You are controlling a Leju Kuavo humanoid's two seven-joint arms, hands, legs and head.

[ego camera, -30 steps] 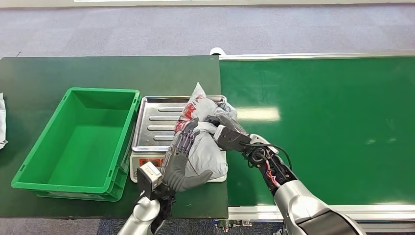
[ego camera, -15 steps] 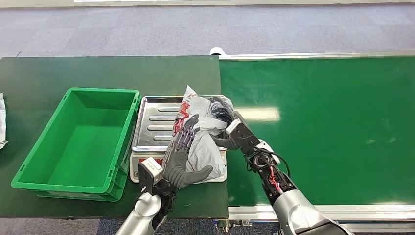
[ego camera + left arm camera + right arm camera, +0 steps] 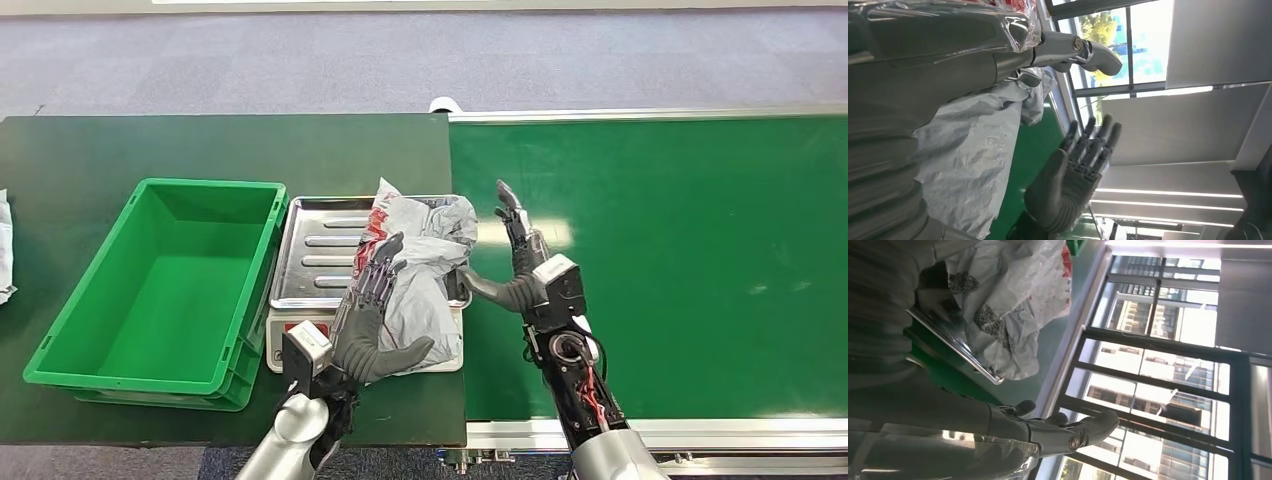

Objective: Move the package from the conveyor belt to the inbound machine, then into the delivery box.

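Observation:
The package (image 3: 420,260), a crumpled grey plastic bag with red print, lies on the steel tray (image 3: 320,250) of the inbound machine, a scale whose tray it overhangs on the right side. My left hand (image 3: 365,320) rests flat against the package's left side, fingers stretched out, thumb at its near edge. My right hand (image 3: 520,265) stands open over the green conveyor belt (image 3: 680,260) just right of the package, fingers up, thumb pointing toward it. The left wrist view shows the package (image 3: 968,160) and the open right hand (image 3: 1078,170). The right wrist view shows the package (image 3: 1008,300) on the tray.
A green delivery box (image 3: 210,185) stands empty, touching the scale's left side, on the dark green table (image 3: 200,145). A white object (image 3: 4,250) lies at the table's left edge. The belt stretches bare to the right.
My right hand let go of the package, opened, and drew back to the right over the belt. The package settled onto the tray. My left hand has barely moved.

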